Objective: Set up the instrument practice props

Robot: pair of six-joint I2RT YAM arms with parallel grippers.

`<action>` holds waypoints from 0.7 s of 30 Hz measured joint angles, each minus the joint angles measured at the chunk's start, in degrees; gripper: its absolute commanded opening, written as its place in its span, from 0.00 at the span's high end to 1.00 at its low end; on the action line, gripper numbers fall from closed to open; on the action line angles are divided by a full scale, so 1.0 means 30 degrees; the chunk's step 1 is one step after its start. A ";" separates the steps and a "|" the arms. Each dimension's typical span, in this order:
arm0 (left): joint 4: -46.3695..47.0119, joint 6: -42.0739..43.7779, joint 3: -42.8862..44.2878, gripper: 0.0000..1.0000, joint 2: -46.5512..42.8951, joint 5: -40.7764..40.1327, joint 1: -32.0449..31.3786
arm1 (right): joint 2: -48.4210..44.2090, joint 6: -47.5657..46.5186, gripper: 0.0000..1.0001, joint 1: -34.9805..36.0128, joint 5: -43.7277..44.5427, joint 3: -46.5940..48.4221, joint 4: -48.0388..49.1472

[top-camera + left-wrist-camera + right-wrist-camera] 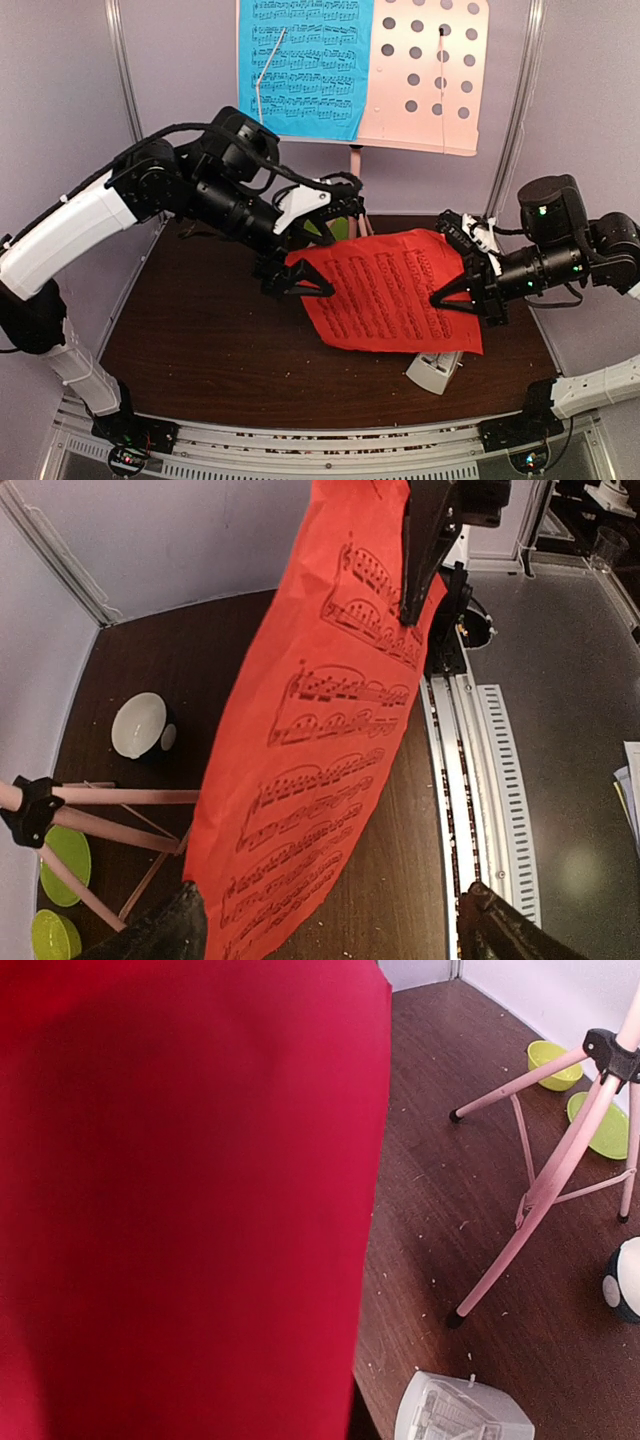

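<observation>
- The left gripper (pixel 305 278) reaches in from the left with its jaws spread wide. The left edge of the red sheet (pixel 390 290) sits in the gap between them. I cannot tell whether either finger touches the paper.
- The left wrist view shows that gap best: both fingers (pixel 170 925) stand at the bottom corners, and the sheet passes just beside the left one, well apart from the other.
- That view also takes in a white-and-dark bowl (pixel 140 725), a green plate (pixel 65 850) and a green bowl (pixel 55 935). They sit on the table (pixel 200 340) near the stand's pink legs, and the top view barely shows them.
- The red sheet is bright red paper printed with black staves. It is bowed and lifted off the dark brown table, spanning from one gripper to the other.
- Behind it, only the top view shows the music stand's desk. It is pale pink with round holes, and the blue sheet (pixel 305 65) rests upright on the desk's left half.
- The right gripper (pixel 445 297) is pinched shut on the red sheet's right edge — the left wrist view shows its dark fingers clamped over the far end of the paper.
- In the right wrist view the plain red back of the sheet fills the left side and hides the fingers.
- The metronome (pixel 435 370) lies on the table, poking out below the sheet's near right corner — its ridged clear cover shows in the right wrist view.
</observation>
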 measured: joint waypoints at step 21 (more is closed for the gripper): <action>0.0036 0.0219 0.1865 0.50 0.2521 -0.0321 -0.2674 | -0.0015 0.1268 1.00 0.3322 0.1188 0.2776 -0.4080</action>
